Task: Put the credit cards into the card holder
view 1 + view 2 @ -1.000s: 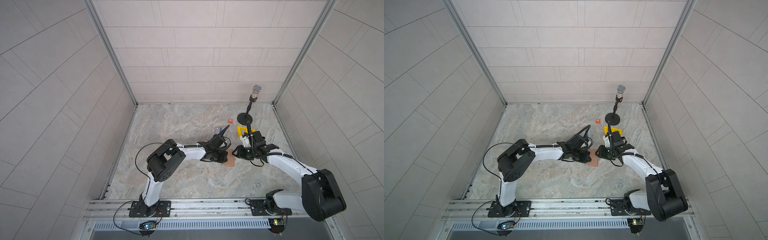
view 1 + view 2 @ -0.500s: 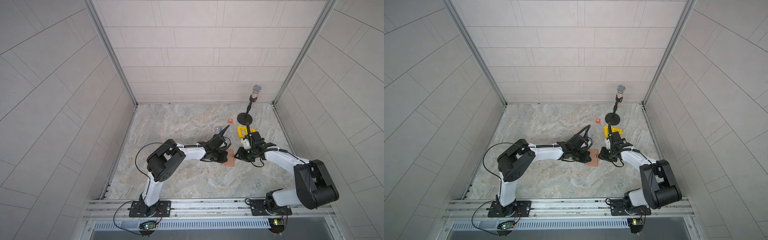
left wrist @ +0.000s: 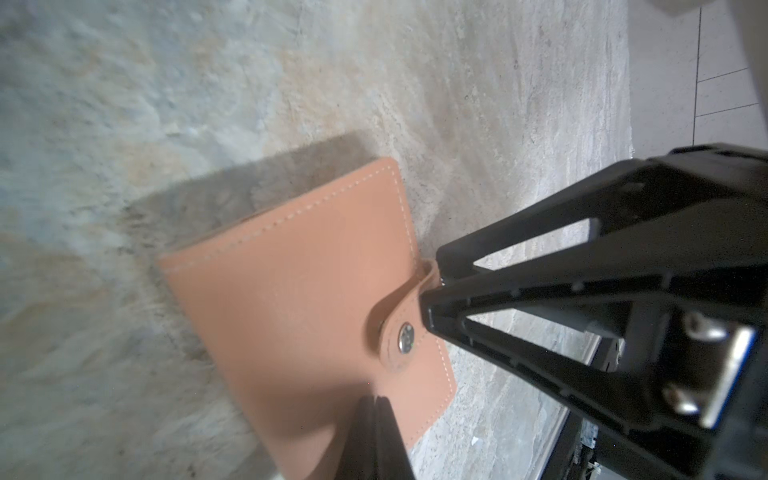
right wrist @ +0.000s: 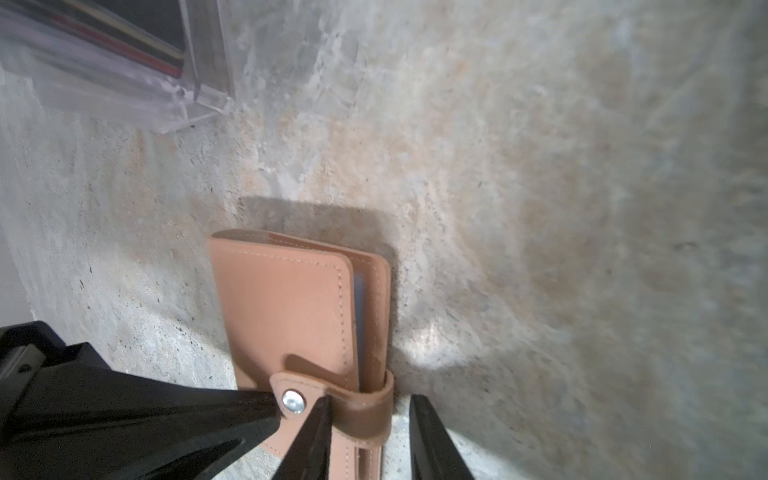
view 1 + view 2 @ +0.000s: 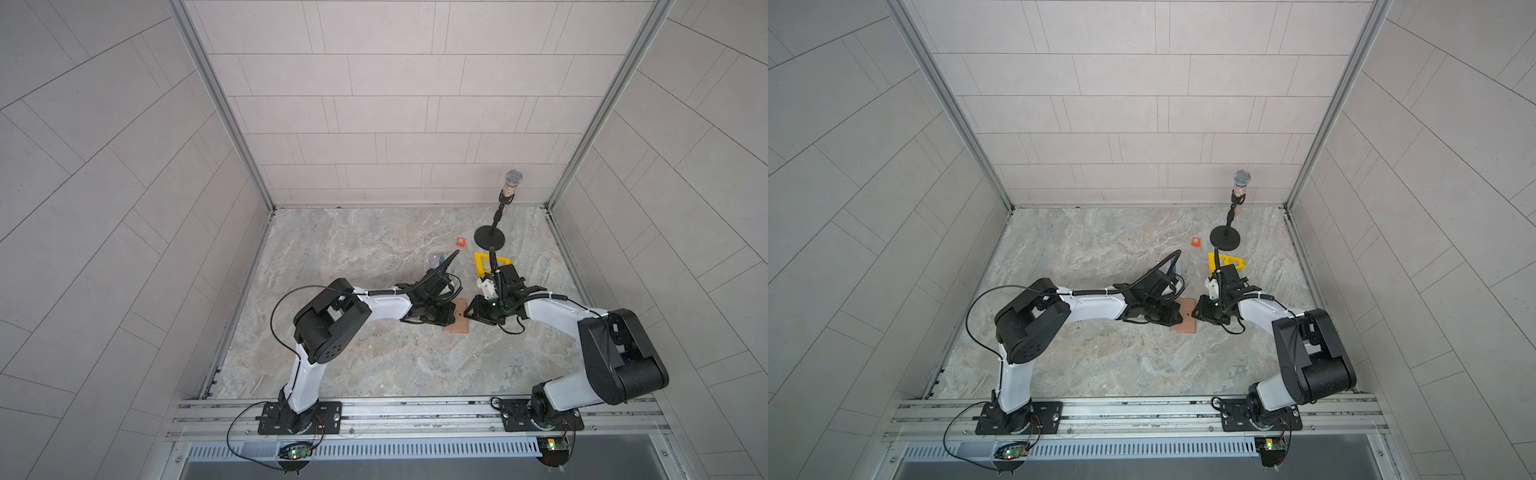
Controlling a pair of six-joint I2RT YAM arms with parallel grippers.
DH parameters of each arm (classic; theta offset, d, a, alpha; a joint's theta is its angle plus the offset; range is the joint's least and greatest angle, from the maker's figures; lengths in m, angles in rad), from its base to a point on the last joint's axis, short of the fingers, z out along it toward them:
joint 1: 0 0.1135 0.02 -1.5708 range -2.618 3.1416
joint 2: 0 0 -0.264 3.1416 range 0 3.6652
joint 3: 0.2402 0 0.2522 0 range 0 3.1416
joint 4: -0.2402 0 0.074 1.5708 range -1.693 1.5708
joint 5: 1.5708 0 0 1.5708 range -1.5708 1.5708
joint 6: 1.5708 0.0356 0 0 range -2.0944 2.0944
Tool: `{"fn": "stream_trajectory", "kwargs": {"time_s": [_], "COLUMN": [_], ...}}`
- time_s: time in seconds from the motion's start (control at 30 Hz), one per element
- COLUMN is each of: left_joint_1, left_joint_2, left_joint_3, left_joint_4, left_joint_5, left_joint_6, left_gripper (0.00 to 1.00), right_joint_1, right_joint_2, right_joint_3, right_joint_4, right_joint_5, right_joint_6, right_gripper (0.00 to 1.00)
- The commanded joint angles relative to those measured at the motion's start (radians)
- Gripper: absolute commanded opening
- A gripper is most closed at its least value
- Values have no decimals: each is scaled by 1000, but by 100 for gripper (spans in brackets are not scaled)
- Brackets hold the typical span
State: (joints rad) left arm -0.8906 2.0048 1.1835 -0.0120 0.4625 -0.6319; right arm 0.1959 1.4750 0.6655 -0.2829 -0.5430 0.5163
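The card holder (image 5: 582,323) (image 5: 1185,321) is a tan wallet lying closed and snapped on the stone floor between my two arms. My left gripper (image 3: 376,402) (image 5: 453,316) is shut, its tips resting on the card holder (image 3: 307,299) cover beside the snap. My right gripper (image 4: 370,409) (image 5: 470,312) stands open astride the snap tab (image 4: 365,409); one finger lies against the tab, the other is apart from it. The credit cards (image 4: 124,41) stand edge-on in a clear acrylic stand (image 5: 562,262) behind my left arm.
A small orange square marked R (image 5: 460,241), a black microphone stand (image 5: 489,237) and a yellow frame (image 5: 491,264) sit at the back right. Tiled walls enclose the floor on three sides, and a metal rail (image 5: 415,411) runs along the front.
My right gripper has moved left to the card holder's snap tab and its jaws have narrowed a little. The left arm has stayed put on the cover.
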Motion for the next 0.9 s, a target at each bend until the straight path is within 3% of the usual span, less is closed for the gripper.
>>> {"fn": "stream_trajectory", "kwargs": {"time_s": [0.0,0.33,0.5,0.87], "left_joint_1": [-6,-6,-6,-6], "left_joint_2": [44,43,30,-63], "left_joint_3": [-33,-32,-26,32], "left_joint_4": [-97,-97,-113,-178], "left_joint_5": [-45,-42,-46,-59], "left_joint_6": [8,10,20,69], "left_gripper": [2,2,3,13], "right_joint_1": [-1,-1,-1,-1], "right_joint_2": [20,65,64,68], "right_joint_3": [-13,-15,-14,0], "right_joint_4": [21,41,1,-67], "right_joint_5": [-17,-48,-4,48], "right_joint_6": [-7,-8,-27,-73], "right_gripper": [33,33,32,32]}}
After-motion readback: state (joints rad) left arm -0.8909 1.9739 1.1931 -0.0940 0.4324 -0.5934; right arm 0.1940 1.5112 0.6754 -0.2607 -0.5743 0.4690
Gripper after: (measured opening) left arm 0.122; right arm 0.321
